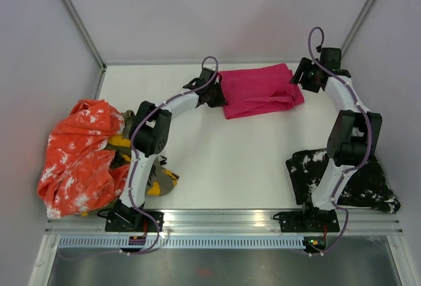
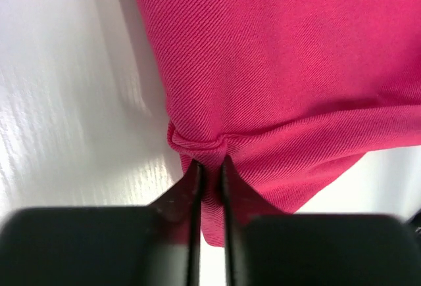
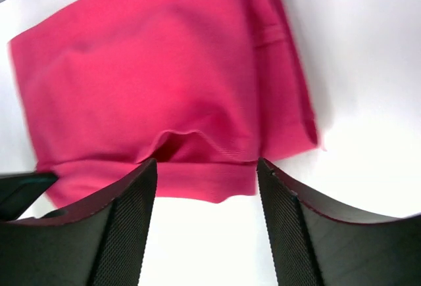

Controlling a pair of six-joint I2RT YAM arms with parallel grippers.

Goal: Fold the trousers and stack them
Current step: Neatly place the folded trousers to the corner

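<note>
The plain magenta-pink cloth trousers (image 1: pixel 260 90) lie folded into a flat, roughly rectangular bundle at the far middle of the white table (image 1: pixel 223 161), slightly askew to its edges. The left gripper (image 1: pixel 214 95) sits at the bundle's left edge. Its wrist view shows the two dark fingers (image 2: pixel 191 194) drawn almost together and pinching a small pucker of the pink twill (image 2: pixel 276 56) at the cloth's edge. The right gripper (image 1: pixel 304 79) is at the bundle's right end. Seen from its wrist, its fingers stand wide apart (image 3: pixel 206 164), framing a raised fold near the hem of the pink cloth (image 3: pixel 151 82) and gripping nothing. Well apart from this pair, a crumpled orange-white mottled pair of trousers (image 1: pixel 75 154) is heaped at the left side of the table. An olive-yellow camouflage pair (image 1: pixel 161 179) lies bunched against it around the left arm's base. A black pair with white splatters (image 1: pixel 368 184) is spread at the near right, beside the right arm's base.
</note>
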